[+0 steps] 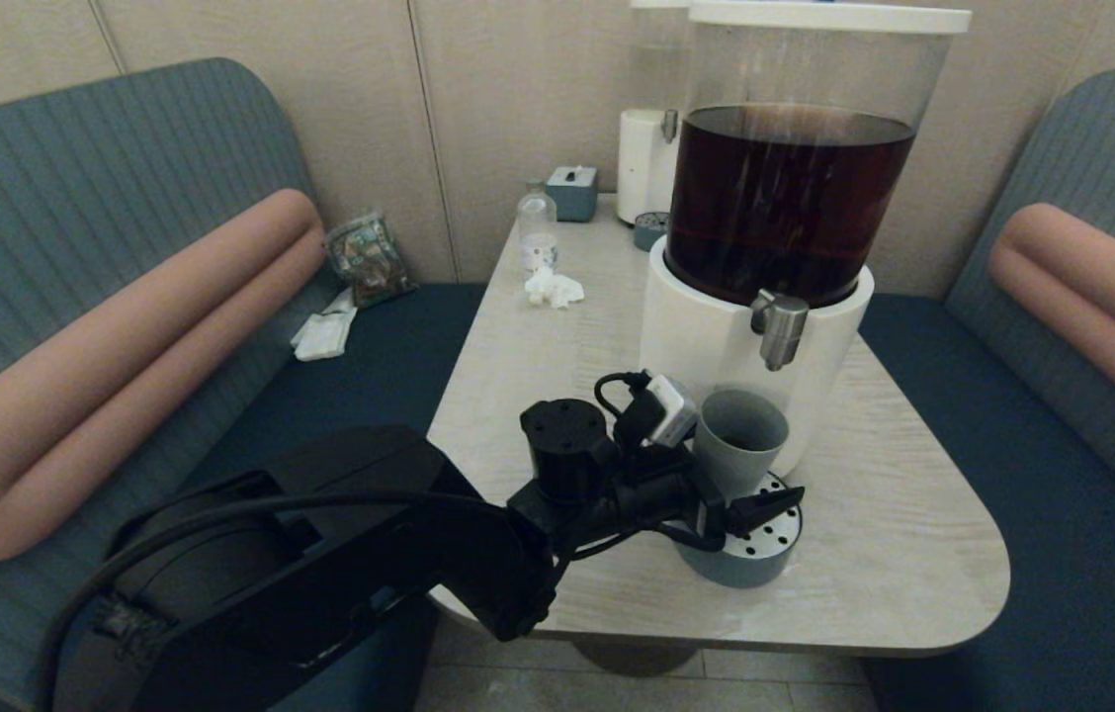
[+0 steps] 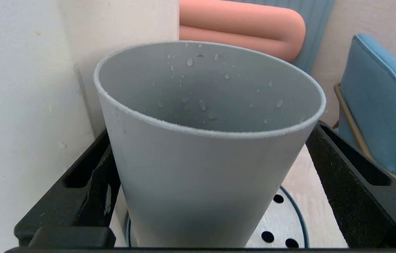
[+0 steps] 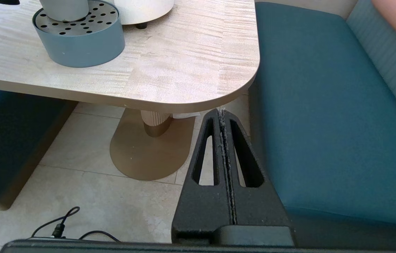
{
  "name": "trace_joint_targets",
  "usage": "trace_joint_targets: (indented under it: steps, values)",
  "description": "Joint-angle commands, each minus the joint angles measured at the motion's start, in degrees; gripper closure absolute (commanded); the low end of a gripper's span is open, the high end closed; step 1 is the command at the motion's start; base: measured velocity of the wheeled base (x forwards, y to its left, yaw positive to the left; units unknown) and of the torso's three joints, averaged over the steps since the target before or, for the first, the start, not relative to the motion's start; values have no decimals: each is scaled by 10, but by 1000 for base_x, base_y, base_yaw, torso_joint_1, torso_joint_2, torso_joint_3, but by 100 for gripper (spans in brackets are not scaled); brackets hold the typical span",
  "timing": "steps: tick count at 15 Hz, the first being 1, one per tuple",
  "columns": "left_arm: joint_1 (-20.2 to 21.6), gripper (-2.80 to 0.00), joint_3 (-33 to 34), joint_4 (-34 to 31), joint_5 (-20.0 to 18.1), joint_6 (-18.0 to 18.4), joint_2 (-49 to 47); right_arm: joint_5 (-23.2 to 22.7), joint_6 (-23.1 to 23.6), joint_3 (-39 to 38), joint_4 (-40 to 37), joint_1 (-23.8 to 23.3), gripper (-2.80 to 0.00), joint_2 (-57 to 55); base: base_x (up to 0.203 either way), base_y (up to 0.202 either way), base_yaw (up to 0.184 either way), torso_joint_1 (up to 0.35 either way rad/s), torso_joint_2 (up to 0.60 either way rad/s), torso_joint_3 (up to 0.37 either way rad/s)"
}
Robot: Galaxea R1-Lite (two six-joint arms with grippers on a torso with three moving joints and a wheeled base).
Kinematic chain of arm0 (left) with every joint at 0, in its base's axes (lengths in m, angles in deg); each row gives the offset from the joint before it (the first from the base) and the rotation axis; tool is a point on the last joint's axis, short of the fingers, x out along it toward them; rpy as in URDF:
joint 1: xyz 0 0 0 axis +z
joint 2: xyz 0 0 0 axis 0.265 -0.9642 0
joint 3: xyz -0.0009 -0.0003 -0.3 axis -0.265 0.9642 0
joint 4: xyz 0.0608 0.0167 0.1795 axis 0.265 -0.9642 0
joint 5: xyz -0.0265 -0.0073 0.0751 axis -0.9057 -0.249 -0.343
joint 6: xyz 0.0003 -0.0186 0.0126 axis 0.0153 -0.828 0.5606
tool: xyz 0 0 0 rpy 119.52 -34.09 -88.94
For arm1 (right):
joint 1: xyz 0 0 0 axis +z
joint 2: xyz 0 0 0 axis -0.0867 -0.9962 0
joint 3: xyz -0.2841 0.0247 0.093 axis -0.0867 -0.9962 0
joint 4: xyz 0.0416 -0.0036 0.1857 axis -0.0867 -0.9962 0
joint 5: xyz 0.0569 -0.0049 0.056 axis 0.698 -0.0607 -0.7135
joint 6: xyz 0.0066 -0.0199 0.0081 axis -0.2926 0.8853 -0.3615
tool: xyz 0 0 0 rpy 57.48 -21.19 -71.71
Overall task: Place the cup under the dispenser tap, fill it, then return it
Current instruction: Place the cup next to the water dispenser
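cup (image 1: 739, 437), grey-blue and upright, stands on the perforated drip tray (image 1: 765, 554) at lower centre of the head view, right below the dispenser tap (image 1: 778, 327). left gripper (image 1: 716, 494) has its black fingers (image 2: 352, 182) spread wide on either side of the cup, gaps showing. right gripper (image 3: 223, 116), low in its wrist view below the table (image 3: 170, 70) edge, is pressed closed, holding nothing.

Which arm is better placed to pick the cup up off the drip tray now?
The left. Its pincer stands open around the cup on the drip tray below the dispenser tap. The right pincer is shut, parked low beside the table.
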Motion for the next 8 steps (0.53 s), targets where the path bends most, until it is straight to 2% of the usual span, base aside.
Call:
trace_joint_targets:
  steps: [1, 8]
  values:
    - [-3, -280, -1, 12, 0, -2, -1, 0, 0, 0, 1, 0, 0, 0, 0, 0, 0, 0, 0, 0]
    - [-6, -280, 2, 20, 6, -9, 1, 0, 0, 0, 0, 0, 0, 0, 0, 0, 0, 0, 0, 0]
